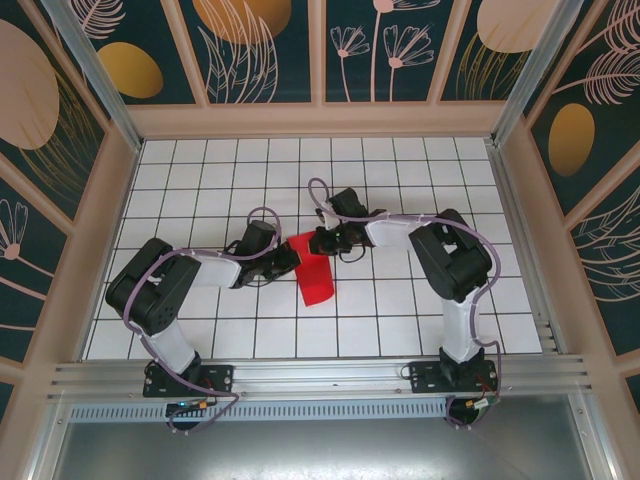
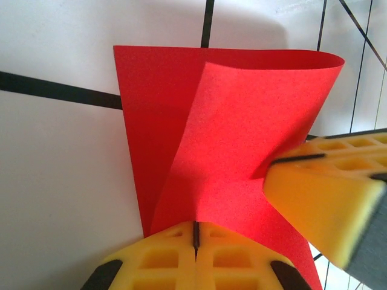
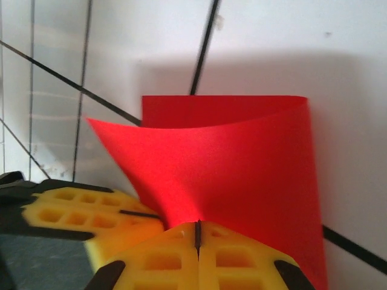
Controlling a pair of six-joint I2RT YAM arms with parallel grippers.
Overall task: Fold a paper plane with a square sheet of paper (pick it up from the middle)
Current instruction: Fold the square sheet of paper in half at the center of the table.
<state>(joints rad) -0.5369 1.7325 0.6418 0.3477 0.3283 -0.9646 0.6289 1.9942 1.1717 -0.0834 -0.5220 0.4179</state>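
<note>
Left tool [image 2: 195,234] and right tool [image 3: 198,233] both pinch the unmarked square sheet of paper [image 1: 316,278].

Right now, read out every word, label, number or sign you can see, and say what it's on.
No text can be read.
The square sheet of paper is plain red, unmarked.
The left tool and right tool are bare yellow.
The wall panels bear plant drawings, no lettering.

The left arm [image 1: 160,300] and the right arm [image 1: 455,265] are both made of fat black joints and white tubes, with thin purple-grey cables [image 1: 262,210] looping along them, black bases [image 1: 190,380], and bright yellow fingers [image 2: 163,261] full of little square holes.
</note>
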